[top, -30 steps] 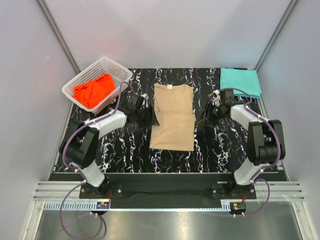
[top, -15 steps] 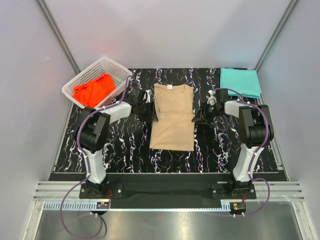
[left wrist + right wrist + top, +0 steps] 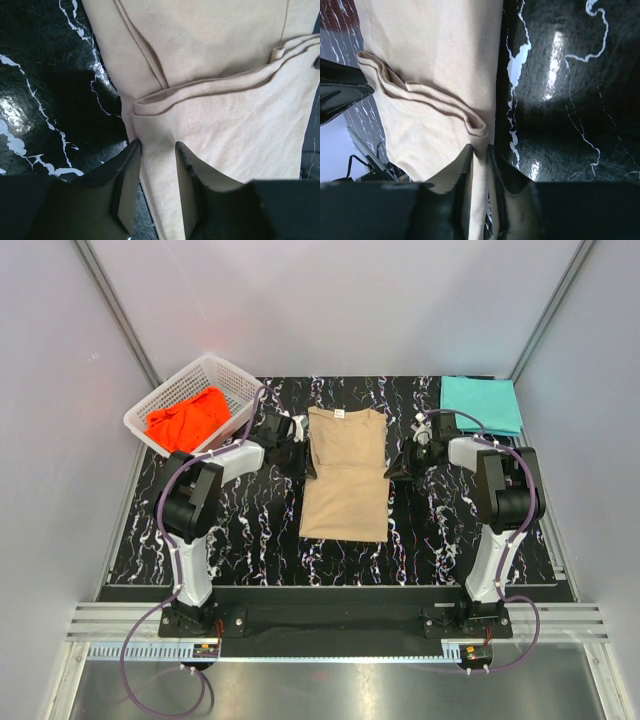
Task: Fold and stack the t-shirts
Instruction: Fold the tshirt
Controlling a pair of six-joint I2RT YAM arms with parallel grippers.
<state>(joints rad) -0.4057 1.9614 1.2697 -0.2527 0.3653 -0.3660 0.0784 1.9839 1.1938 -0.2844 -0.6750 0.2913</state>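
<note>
- Straddling the left edge of the tan shirt [image 3: 346,475] at its cross-fold, the left gripper [image 3: 157,150] is seen with jaws narrowed but apart.
- The right gripper [image 3: 480,150] is set on the opposite edge, jaws nearly together; a true pinch cannot be told.
- The tan shirt is laid mid-table [image 3: 250,530], sleeves tucked in, only partly folded.
- The teal shirt [image 3: 481,403] is laid neatly at the far right corner; the orange shirt [image 3: 188,420] is heaped in the basket [image 3: 232,375] at the far left — unfolded, nothing stacked.

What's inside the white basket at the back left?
The white basket holds one crumpled orange-red t-shirt, bunched toward its left end. Its right end shows bare lattice. Whether anything lies under the shirt cannot be seen, because the cloth covers it.
</note>
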